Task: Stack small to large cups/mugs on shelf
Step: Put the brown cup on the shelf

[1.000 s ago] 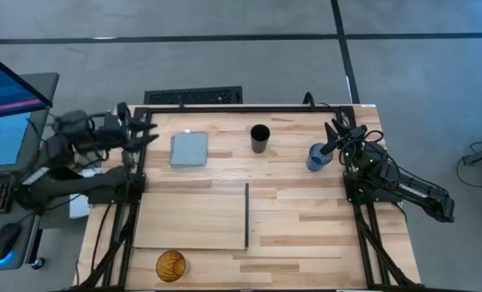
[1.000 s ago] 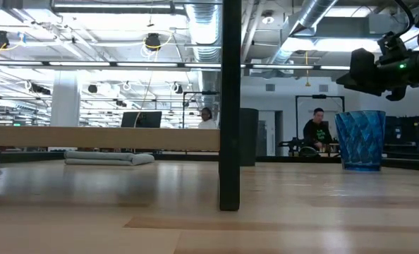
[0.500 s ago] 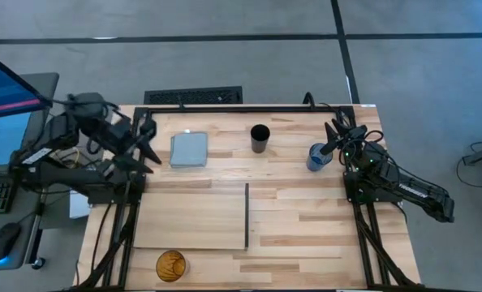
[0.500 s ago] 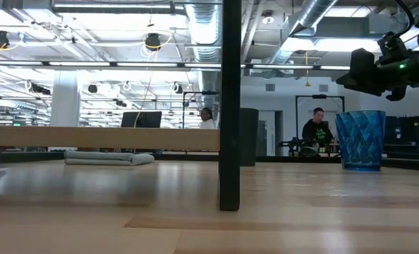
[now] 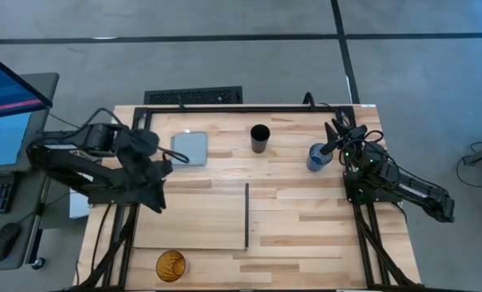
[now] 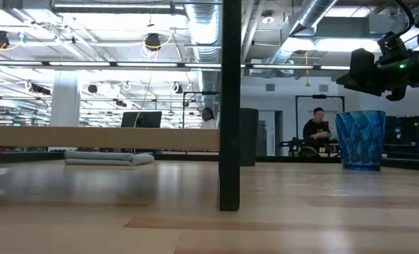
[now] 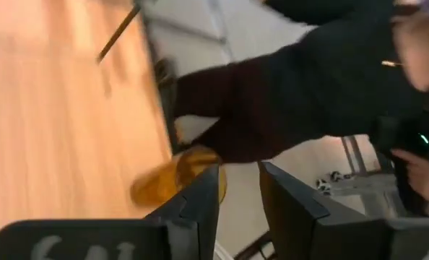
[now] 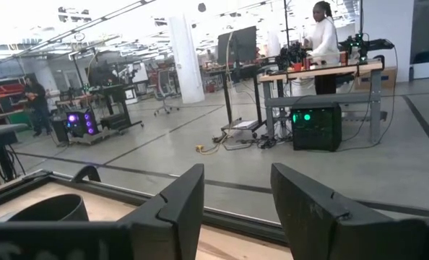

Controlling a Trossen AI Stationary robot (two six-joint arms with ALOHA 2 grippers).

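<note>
Fingers of the left gripper [image 7: 237, 209] stand slightly parted, empty, above the shelf [image 5: 192, 217]; amber cup [image 5: 171, 264] sits near the table's front edge. Right gripper [image 5: 332, 135] open beside the blue cup [image 5: 316, 156]; black cup [image 5: 260, 138] near the grey-blue pad [image 5: 190, 149].

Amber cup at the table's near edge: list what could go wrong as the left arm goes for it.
1. The amber cup stands close to the table edge; a nudge from the left gripper might push it off.
2. The left wrist view is blurred with motion, so aim could be off.
3. A person shows beyond that edge, near the arm's path.
</note>
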